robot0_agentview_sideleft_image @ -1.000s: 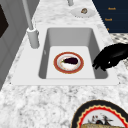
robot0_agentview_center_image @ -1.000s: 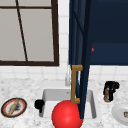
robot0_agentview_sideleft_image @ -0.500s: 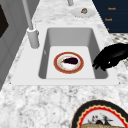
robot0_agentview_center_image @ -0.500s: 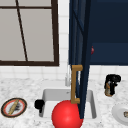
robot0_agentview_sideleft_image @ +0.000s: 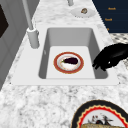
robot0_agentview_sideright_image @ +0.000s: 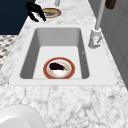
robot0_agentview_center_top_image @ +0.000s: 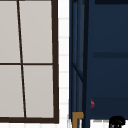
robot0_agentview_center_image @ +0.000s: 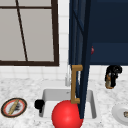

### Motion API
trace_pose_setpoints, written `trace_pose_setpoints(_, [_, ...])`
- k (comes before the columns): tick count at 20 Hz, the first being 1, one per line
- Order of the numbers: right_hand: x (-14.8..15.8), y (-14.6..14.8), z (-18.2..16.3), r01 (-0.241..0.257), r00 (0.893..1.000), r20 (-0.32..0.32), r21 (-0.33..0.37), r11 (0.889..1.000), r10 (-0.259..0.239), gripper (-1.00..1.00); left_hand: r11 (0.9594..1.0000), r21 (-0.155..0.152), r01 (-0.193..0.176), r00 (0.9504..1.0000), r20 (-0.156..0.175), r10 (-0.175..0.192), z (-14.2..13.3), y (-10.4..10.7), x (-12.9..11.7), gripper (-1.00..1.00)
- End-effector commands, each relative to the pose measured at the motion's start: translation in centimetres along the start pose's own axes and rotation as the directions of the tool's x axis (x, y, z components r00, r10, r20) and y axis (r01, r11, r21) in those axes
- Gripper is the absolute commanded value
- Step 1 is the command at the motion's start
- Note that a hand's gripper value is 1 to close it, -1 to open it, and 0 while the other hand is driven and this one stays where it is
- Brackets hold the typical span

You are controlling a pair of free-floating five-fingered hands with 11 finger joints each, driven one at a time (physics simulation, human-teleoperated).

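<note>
**Operator:** Front view check: left hand [robot0_agentview_center_image: 39,103] at the left end of the sink [robot0_agentview_center_image: 47,93], right hand [robot0_agentview_center_image: 113,75] well apart, over the right counter near the wall. Finger state?

**Technician:** Left: loosely drooped, tips down, holding nothing, just above the front rim. Right: cannot tell; something tan close against it, grip unclear.

**Operator:** Location of the red-rimmed plate [robot0_agentview_sideleft_image: 55,62]?

**Technician:** Flat on the basin floor, roughly centred, dark aubergine [robot0_agentview_sideleft_image: 71,60] on top. Near the left hand, not touching it.

**Operator:** Recommended handling?

**Technician:** Probably best from above, over the front rim. Descend straight, keep fingertips off the aubergine, take the rim only, hold level.

**Operator:** Clearances?

**Technician:** Basin walls close around the plate. Faucet [robot0_agentview_sideleft_image: 32,35] at the back rim. Open cabinet door [robot0_agentview_center_image: 83,62] with brass handle [robot0_agentview_center_image: 75,83] above the sink's middle; red sphere [robot0_agentview_center_image: 67,115] at the front. Freest room: left of the door. Mind the patterned plate [robot0_agentview_center_image: 14,107] on the left counter and the white plate [robot0_agentview_center_image: 120,112] on the right.
</note>
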Motion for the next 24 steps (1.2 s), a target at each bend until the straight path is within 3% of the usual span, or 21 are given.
trace_pose_setpoints(1, [0.8, -2.7, 1.4, 0.037, 0.999, -0.001, -0.001, 0.999, -0.037, 1.0, 1.0, 0.0, 0.0, 1.0, 0.0, 0.0, 0.0, 0.0, 0.0, 0.0])
trace_pose_setpoints(13, [1.1, -11.9, 4.1, 0.016, 1.0, 0.004, 0.007, 1.0, -0.016, 1.0, 1.0, 0.0, 0.0, 1.0, 0.0, 0.0, 0.0, 0.0, 0.0, 0.0])
trace_pose_setpoints(24, [1.2, -17.5, -2.7, 0.041, 0.999, 0.031, 0.014, 0.999, -0.041, 1.0, 1.0, 0.0, 0.0, 1.0, 0.0, 0.0, 0.0, 0.0, 0.0, 0.0])
